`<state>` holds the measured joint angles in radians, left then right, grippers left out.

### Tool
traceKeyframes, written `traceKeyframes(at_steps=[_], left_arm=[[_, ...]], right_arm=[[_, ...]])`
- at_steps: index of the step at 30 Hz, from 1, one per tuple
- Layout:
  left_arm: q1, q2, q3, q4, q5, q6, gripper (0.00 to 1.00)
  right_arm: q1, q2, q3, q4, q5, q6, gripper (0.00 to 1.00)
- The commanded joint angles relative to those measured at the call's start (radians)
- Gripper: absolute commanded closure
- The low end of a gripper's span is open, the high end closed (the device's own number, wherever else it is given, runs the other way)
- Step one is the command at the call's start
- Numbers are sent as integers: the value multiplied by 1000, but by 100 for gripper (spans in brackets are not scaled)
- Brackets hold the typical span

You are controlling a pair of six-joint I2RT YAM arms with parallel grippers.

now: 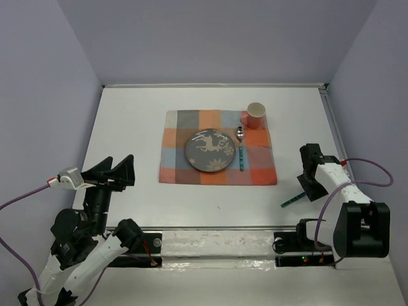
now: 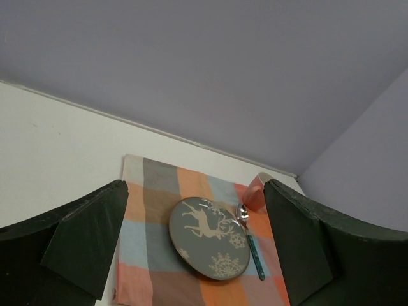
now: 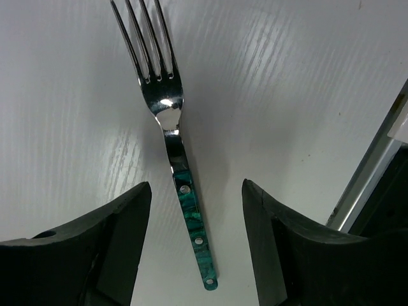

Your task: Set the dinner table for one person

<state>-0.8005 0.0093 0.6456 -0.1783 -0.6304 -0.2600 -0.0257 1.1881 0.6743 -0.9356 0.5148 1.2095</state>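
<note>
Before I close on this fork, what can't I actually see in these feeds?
- Fork tine tips: right wrist view, cut off by the top edge.
- Fork head: top view, hidden under the right gripper.
- Cup: left wrist view, partly behind a finger of the left gripper.

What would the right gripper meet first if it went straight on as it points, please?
Most likely the fork, whose green handle lies on the dinner table between the right gripper's open fingers.
</note>
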Motion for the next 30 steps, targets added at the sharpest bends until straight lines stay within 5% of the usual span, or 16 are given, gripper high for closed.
traceKeyframes(at_steps=[1,12,17,21,24,30], left_arm=[[-26,-204,38,14,-20,-4,1],[-32,-203,42,0,-40,-7,1],[-28,-193,39,3,-48,-5,1],[-25,-187,37,2,-49,-2,1],[-23,-184,34,3,-57,-2,1],[-19,-147,29,11,-49,1,1]], right_arm=[[-5,-17,21,21,-48,7,37],[4,65,-85,211,-214,-70,48],[13,47,-65,225,-208,-93,70],[13,-5,-38,212,-162,-123,100],[46,-88,14,187,-99,-162,100],[407,-92,279,224,23,-318,100]])
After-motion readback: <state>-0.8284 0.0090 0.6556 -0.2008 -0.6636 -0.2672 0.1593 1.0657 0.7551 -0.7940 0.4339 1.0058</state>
